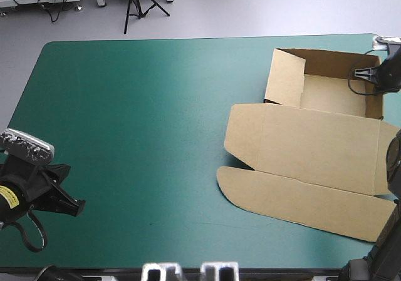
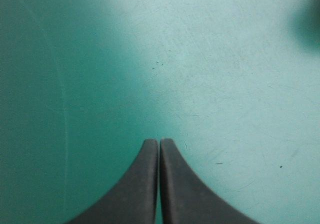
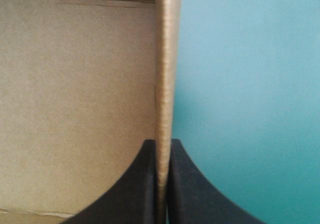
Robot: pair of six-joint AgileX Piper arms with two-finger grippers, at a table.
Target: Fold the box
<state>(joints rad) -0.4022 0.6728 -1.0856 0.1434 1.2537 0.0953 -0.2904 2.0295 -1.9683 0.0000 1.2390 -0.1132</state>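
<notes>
Pinched between your right gripper's (image 3: 162, 144) black fingers is the box's right wall (image 3: 165, 59), seen edge-on: brown board inside the tray on one side, bare teal-green cover (image 3: 250, 109) on the other. The fingers are all but closed on that sheet, gripping at its top edge.

The box (image 1: 313, 149) sits at the right of the table (image 1: 138, 137). Its tray is at the far right corner with walls up, and the lid (image 1: 307, 146) lies flat toward you, a rounded flap (image 1: 301, 199) at its near edge. The tray's left wall (image 1: 285, 74) stands but leans a little.

By the look of it, the step in hand is setting that right wall square and tucking it. Some advice:

- Grip only as hard as needed, since crushing the edge would spoil the tuck.
- Swing the wall about its crease at the tray floor. Do not pull sideways, or the whole box will likely slide toward the table's right edge, which is close.
- Watch the wall's line against the floor: it should stand upright, not bowed.

Your left gripper (image 2: 159, 143) is closed on nothing, hanging over bare cover at the near left, well apart from the box. Consider bringing it across to press the lid down, so the box cannot shift while you work the wall.
</notes>
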